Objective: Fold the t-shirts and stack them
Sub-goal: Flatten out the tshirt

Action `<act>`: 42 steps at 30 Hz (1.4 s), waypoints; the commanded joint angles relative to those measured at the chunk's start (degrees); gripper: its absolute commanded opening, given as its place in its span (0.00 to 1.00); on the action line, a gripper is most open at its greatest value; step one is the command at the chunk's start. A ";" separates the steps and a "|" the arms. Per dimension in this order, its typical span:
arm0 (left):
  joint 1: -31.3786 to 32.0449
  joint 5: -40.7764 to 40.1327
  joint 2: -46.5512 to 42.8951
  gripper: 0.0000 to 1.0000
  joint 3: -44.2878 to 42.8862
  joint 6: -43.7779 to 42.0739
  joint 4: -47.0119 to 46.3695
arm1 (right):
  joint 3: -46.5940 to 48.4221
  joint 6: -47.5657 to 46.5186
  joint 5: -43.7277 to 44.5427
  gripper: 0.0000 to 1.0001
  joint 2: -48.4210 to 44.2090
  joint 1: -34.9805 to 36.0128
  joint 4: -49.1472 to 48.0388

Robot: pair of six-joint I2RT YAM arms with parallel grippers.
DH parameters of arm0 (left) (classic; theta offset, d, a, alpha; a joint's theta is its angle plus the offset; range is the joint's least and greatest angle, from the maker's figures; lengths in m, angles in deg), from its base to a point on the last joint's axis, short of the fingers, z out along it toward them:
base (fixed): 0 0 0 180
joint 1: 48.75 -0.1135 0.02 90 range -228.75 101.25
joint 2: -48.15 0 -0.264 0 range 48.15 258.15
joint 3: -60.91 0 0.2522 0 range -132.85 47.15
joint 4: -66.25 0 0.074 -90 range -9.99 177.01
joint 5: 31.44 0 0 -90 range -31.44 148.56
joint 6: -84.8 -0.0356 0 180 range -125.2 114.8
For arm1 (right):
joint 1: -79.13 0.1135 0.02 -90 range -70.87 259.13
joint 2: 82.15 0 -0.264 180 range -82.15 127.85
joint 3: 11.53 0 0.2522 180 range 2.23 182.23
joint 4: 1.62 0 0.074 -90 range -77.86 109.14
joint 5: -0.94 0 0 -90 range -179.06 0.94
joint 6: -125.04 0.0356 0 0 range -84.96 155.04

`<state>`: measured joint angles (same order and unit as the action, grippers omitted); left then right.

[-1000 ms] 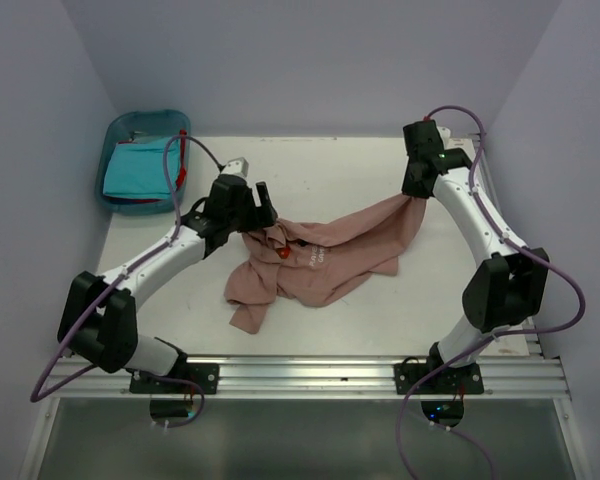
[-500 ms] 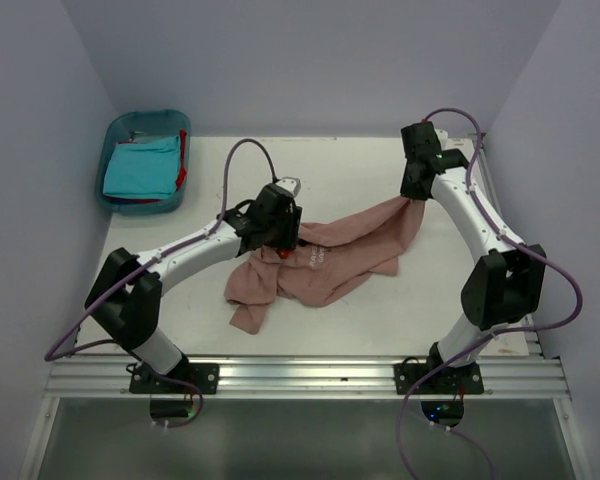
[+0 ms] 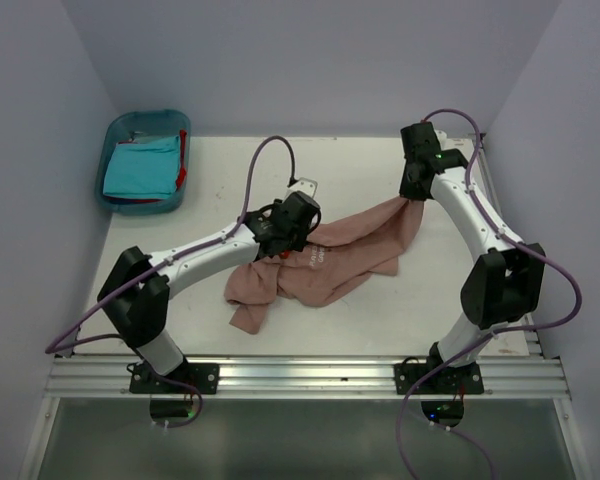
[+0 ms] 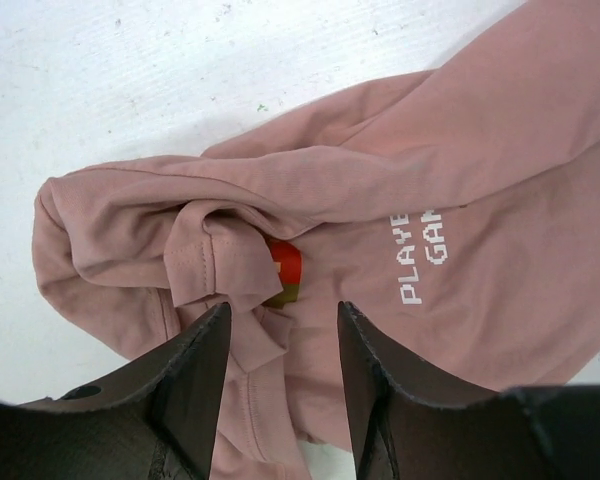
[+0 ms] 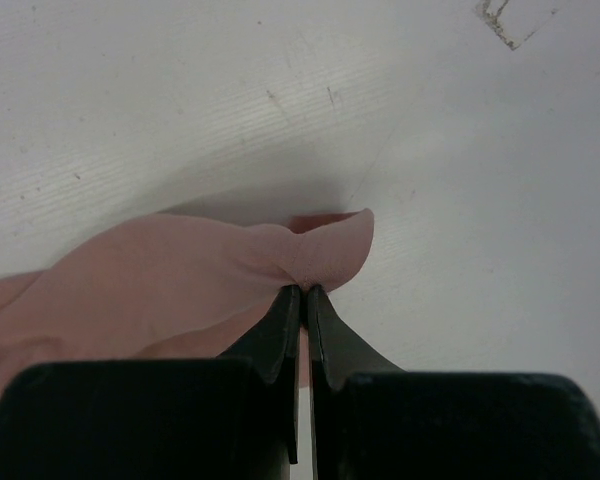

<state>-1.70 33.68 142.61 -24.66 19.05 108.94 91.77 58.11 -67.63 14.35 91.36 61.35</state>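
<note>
The dusty pink t-shirt [image 3: 325,258] lies crumpled across the middle of the table, with white text and a small red chest print showing [image 4: 285,265]. My left gripper [image 3: 290,238] is open and hovers over the shirt's bunched left part [image 4: 280,315], jaws on either side of a fold. My right gripper [image 3: 416,197] is shut on the shirt's far right corner [image 5: 325,250], holding it well above the table. The turquoise t-shirt [image 3: 140,168] lies folded in the bin, with a bit of the red t-shirt [image 3: 181,170] at its right edge.
A blue plastic bin [image 3: 130,125] stands at the back left corner of the white table [image 3: 360,165]. Purple walls close in on three sides. A metal rail [image 3: 310,372] runs along the near edge.
My left arm has swung right from near the bin side and stretched out, bringing its open gripper over the shirt's bunched left part. The right gripper holds the corner unmoved.
</note>
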 commanded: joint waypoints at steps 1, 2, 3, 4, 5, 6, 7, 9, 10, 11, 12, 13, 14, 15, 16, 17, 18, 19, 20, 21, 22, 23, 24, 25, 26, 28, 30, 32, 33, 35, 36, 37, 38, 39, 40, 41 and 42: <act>0.41 -5.70 1.78 0.51 -2.10 -1.22 1.39 | 0.02 -0.13 -0.60 0.00 0.79 -0.36 -1.14; 0.41 -7.27 2.13 0.51 -2.11 -1.14 1.74 | 0.02 -0.13 -0.69 0.00 0.87 -0.36 -1.13; 0.41 -8.07 2.92 0.51 -2.63 -0.79 2.79 | 0.02 -0.13 -0.69 0.00 1.13 -0.36 -1.13; 0.41 -8.68 3.19 0.51 -2.81 -0.61 2.97 | 0.02 -0.13 -0.78 0.00 1.05 -0.36 -1.22; 0.41 -10.08 3.54 0.51 -2.90 -0.61 3.15 | 0.11 -0.13 -1.04 0.00 1.14 -0.36 -1.14; 0.41 -10.79 3.89 0.51 -3.07 -0.43 3.24 | 0.11 -0.13 -1.13 0.00 1.22 -0.36 -1.22; 0.41 -11.58 4.50 0.51 -3.25 -0.43 3.41 | 0.20 -0.13 -1.30 0.00 1.40 -0.36 -1.22; 0.41 -12.73 5.21 0.51 -3.51 -0.52 3.33 | 0.29 -0.13 -1.48 0.00 1.49 -0.36 -1.13; 0.50 -12.82 5.74 0.51 -3.51 -0.61 2.89 | 0.29 -0.22 -1.48 0.00 1.49 -0.36 -1.13; 0.41 -13.26 5.83 0.51 -3.51 -0.78 2.37 | 0.20 -0.22 -1.48 0.00 1.58 -0.36 -1.13; 0.41 -13.26 6.26 0.51 -3.42 -1.04 2.01 | 0.20 -0.22 -1.48 0.00 1.40 -0.36 -1.13; 0.41 -13.78 6.53 0.50 -3.42 -1.22 1.40 | 0.20 -0.31 -1.39 0.00 1.49 -0.28 -1.05; 0.41 -13.79 6.71 0.50 -3.60 -1.57 1.13 | 0.11 -0.39 -1.48 0.00 1.49 -0.36 -1.05; 0.41 -13.96 7.23 0.50 -3.60 -1.75 0.61 | 0.11 -0.39 -1.39 0.00 1.40 -0.36 -1.05; 0.41 -14.05 7.58 0.50 -3.60 -1.92 0.34 | 0.11 -0.48 -1.39 0.00 1.49 -0.36 -1.05; 0.41 -14.49 7.76 0.50 -3.60 -2.10 0.17 | 0.11 -0.57 -1.39 0.00 1.40 -0.28 -1.05; 0.33 -14.58 8.11 0.50 -3.43 -2.28 -0.01 | 0.11 -0.57 -1.39 0.00 1.40 -0.36 -1.05; 0.24 -14.49 8.11 0.50 -3.34 -2.54 -0.88 | 0.11 -0.57 -1.48 0.00 1.57 -0.36 -1.05; 0.24 -14.66 8.20 0.50 -3.16 -2.63 -1.15 | 0.11 -0.57 -1.48 0.00 1.49 -0.36 -1.05; 0.06 -14.67 8.38 0.50 -2.81 -2.89 -1.85 | 0.11 -0.57 -1.57 0.00 1.49 -0.36 -1.05; -0.11 -14.49 8.46 0.49 -2.63 -2.98 -2.29 | 0.11 -0.57 -1.57 0.00 1.58 -0.36 -1.05; -0.20 -14.32 8.64 0.49 -2.55 -3.07 -2.56 | 0.20 -0.57 -1.74 0.00 1.58 -0.36 -1.05; -0.64 -14.32 8.64 0.49 -2.11 -3.33 -3.26 | 0.11 -0.57 -1.83 0.00 1.75 -0.36 -1.13; -0.90 -14.23 8.73 0.49 -1.93 -3.42 -3.70 | 0.11 -0.66 -1.83 0.00 1.67 -0.36 -1.13; -0.99 -14.14 8.64 0.49 -1.67 -3.59 -3.96 | 0.11 -0.66 -1.83 0.00 1.75 -0.28 -1.13; -1.61 -14.14 8.64 0.47 -1.40 -3.86 -4.84 | 0.11 -0.66 -1.92 0.00 1.84 -0.36 -1.13; -2.22 -13.88 8.55 0.45 -0.79 -4.21 -5.98 | 0.02 -0.66 -2.01 0.00 1.67 -0.36 -1.22; -2.66 -13.70 8.55 0.42 -0.35 -4.39 -6.51 | -0.06 -0.66 -2.09 0.00 1.66 -0.36 -1.31; -3.01 -13.61 8.81 0.41 -0.17 -4.39 -7.04 | -0.15 -0.57 -2.09 0.00 1.66 -0.36 -1.40; -3.36 -13.17 9.08 0.41 0.18 -4.65 -7.57 | -0.33 -0.57 -2.18 0.00 1.58 -0.36 -1.40; -3.63 -12.91 9.52 0.41 0.18 -4.65 -8.09 | -0.33 -0.57 -2.18 0.00 1.49 -0.45 -1.40; -3.80 -12.56 9.61 0.41 0.35 -4.74 -8.27 | -0.33 -0.66 -2.18 0.00 1.40 -0.36 -1.49; -3.89 -12.47 9.87 0.41 0.27 -4.91 -8.53 | -0.33 -0.66 -2.18 0.00 1.31 -0.36 -1.40; -4.07 -12.38 10.05 0.41 0.36 -5.00 -8.89 | -0.33 -0.66 -2.18 0.00 1.31 -0.45 -1.40; -4.16 -11.86 10.13 0.41 0.44 -5.18 -9.15 | -0.33 -0.66 -2.10 0.00 1.23 -0.36 -1.40; -4.42 -11.59 10.22 0.40 0.44 -5.18 -9.33 | -0.33 -0.66 -2.09 0.00 1.14 -0.36 -1.40; -4.51 -11.24 10.31 0.40 0.62 -5.27 -9.76 | -0.41 -0.74 -2.09 0.00 1.14 -0.36 -1.40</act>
<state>-5.55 22.05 152.49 -24.46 14.70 103.04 91.51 57.93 -69.16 16.04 91.32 60.94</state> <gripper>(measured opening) 0.404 0.025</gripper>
